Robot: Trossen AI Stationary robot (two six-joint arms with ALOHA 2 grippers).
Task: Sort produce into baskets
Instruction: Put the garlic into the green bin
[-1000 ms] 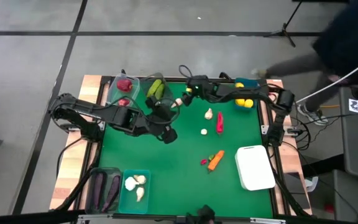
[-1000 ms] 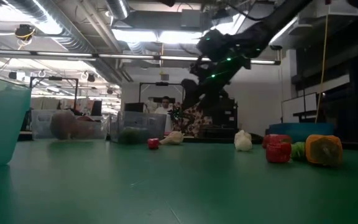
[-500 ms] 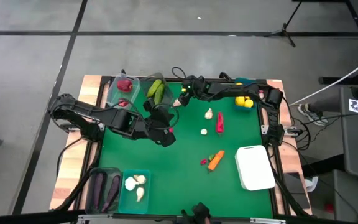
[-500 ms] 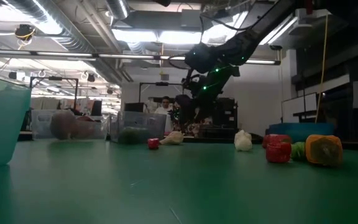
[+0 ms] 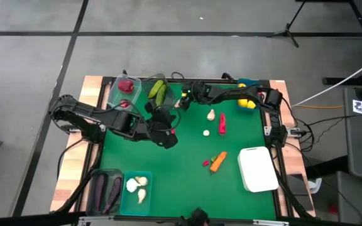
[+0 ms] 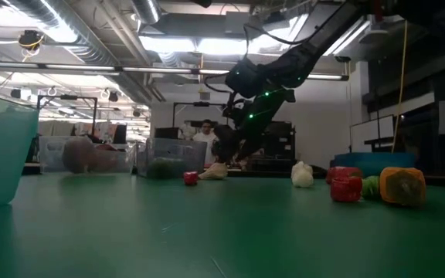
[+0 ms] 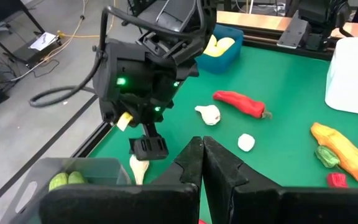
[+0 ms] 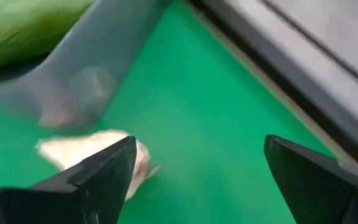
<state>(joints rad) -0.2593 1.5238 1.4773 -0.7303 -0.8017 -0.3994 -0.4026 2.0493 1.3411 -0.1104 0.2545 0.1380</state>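
With fingers spread, right gripper [image 8: 194, 180] hovers over garlic bulb [image 8: 92, 149].

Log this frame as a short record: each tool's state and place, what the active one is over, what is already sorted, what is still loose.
right tool: open, above a garlic bulb beside the cucumber tub
left tool: shut, empty, mid-table
sorted: eggplants, garlic in teal tub, lemons, red fruits
loose: red pepper, two garlic pieces, carrot
white tray: nothing on it
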